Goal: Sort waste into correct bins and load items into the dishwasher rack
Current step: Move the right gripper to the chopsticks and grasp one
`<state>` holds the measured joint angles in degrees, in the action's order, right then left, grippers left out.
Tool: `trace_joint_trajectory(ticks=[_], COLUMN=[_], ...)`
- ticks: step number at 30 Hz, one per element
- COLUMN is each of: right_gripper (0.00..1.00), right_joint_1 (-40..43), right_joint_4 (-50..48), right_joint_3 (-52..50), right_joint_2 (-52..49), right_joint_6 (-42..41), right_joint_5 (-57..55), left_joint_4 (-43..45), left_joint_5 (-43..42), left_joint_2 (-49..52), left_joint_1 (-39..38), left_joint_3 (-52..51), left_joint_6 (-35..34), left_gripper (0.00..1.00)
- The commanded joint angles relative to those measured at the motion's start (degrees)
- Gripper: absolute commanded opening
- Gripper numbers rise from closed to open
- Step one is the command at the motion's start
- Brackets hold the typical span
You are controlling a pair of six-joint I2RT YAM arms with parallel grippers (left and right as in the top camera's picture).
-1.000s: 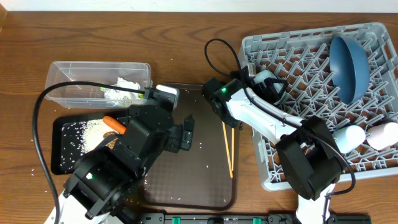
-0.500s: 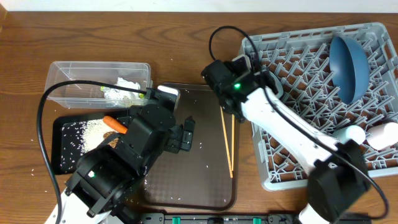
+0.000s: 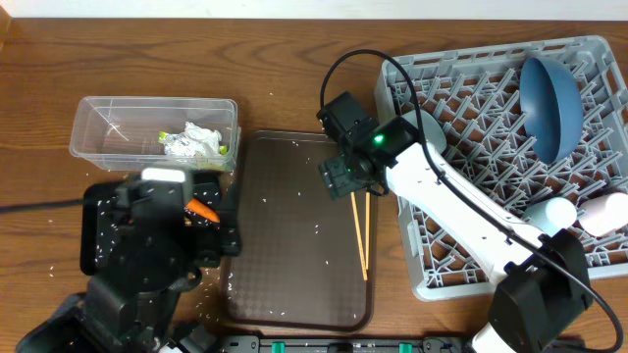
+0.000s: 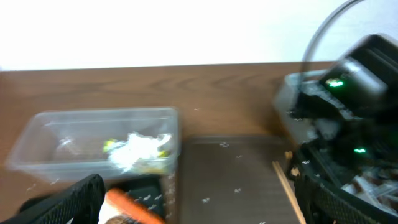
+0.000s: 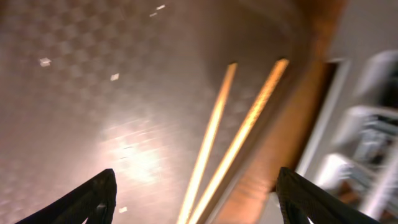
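My left gripper [image 3: 218, 211] [image 4: 205, 205] is open and empty over the right end of the black tray [image 3: 90, 235], with the orange carrot [image 3: 204, 209] [image 4: 127, 208] just below it. The clear box [image 3: 108, 137] [image 4: 62, 134] holds crumpled tissue [image 3: 191, 142] [image 4: 140, 149] and a bit of yellow-green wrapper. My right gripper [image 3: 340, 178] [image 5: 202, 202] is open above the far ends of the two chopsticks [image 3: 360, 230] [image 5: 211, 143] on the brown tray [image 3: 285, 255]. The grey rack [image 3: 442, 275] holds the blue bowl [image 3: 549, 93] and three pale pieces [image 3: 559, 214].
Rice grains are scattered on the brown tray, on the black tray and on the table by the left arm. The right arm's cable [image 3: 339, 74] loops over the table behind the brown tray. The rack wall [image 5: 373, 124] stands close to the right of the chopsticks.
My left arm has pulled back off the brown tray to the lower left, over the black tray. My right gripper has moved from the rack's left edge to over the chopsticks.
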<state>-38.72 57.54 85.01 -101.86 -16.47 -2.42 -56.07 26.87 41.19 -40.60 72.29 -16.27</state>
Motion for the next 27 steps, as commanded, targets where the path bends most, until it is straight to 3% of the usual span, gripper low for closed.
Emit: trace_joint_trajectory(ticks=[1, 5, 16, 27], right_gripper=[0.76, 0.75, 0.53, 0.55], right_joint_1=[-0.3, -0.4, -0.3, -0.3], right_joint_4=[-0.1, 0.0, -10.6, -16.7], right_joint_3=[-1.5, -3.2, -13.4, -19.7], right_joint_2=[0.3, -0.2, -0.5, -0.5], right_joint_6=[-6.7, -9.6, -19.3, -20.8], right_joint_5=[5.3, 5.9, 5.6, 0.9], left_joint_4=[-3.5, -6.7, -7.8, -7.8], left_joint_5=[7.3, 7.2, 7.2, 7.2], left_joint_2=[0.2, 0.3, 0.3, 0.3], left_joint_1=[0.1, 0.1, 0.1, 0.1], left_joint_3=[0.5, 0.5, 0.4, 0.4], left_joint_6=[-3.8, -3.7, -3.8, -3.8], left_gripper=[0.98, 0.98, 0.98, 0.98])
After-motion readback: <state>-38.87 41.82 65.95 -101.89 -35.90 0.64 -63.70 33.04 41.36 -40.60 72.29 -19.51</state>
